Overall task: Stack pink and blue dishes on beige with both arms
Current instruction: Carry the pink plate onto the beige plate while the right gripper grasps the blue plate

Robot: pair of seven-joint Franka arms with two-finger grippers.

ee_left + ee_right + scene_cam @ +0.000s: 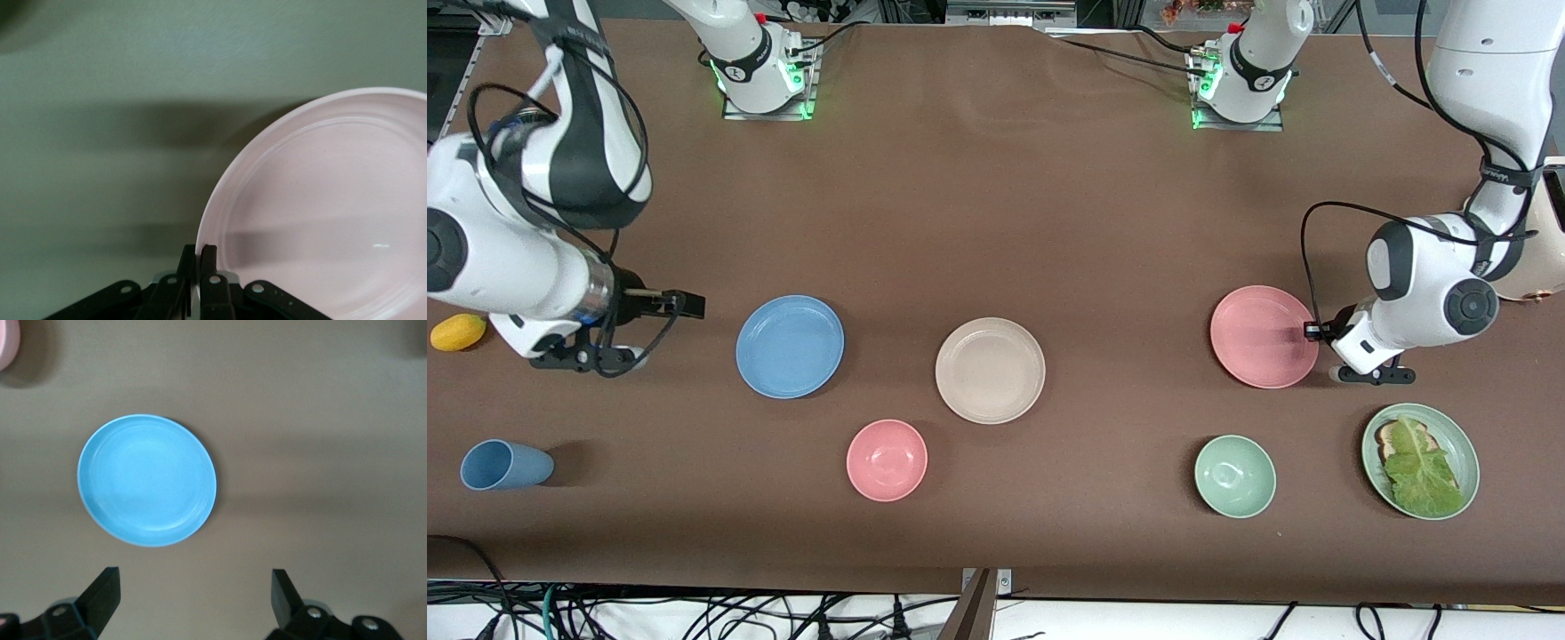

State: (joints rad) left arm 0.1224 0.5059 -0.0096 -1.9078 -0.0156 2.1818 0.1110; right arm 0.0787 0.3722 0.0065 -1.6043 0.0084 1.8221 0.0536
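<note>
The pink plate [1263, 336] lies toward the left arm's end of the table. My left gripper [1312, 331] is shut on its rim; in the left wrist view the two fingers [208, 257] pinch the edge of the pink plate [320, 213]. The light blue plate [790, 346] lies toward the right arm's end. My right gripper [687, 305] stands open beside it, apart from the rim; the right wrist view shows the blue plate [147, 480] ahead of the open right gripper [193, 593]. Between the two plates sits the beige plate [990, 370], bare.
A small pink bowl [887, 460] and a green bowl [1234, 476] sit nearer the front camera. A green plate with lettuce [1420, 460] lies close to the left arm's wrist. A blue cup [505, 465] stands upright, with a yellow fruit [458, 332] by the right arm.
</note>
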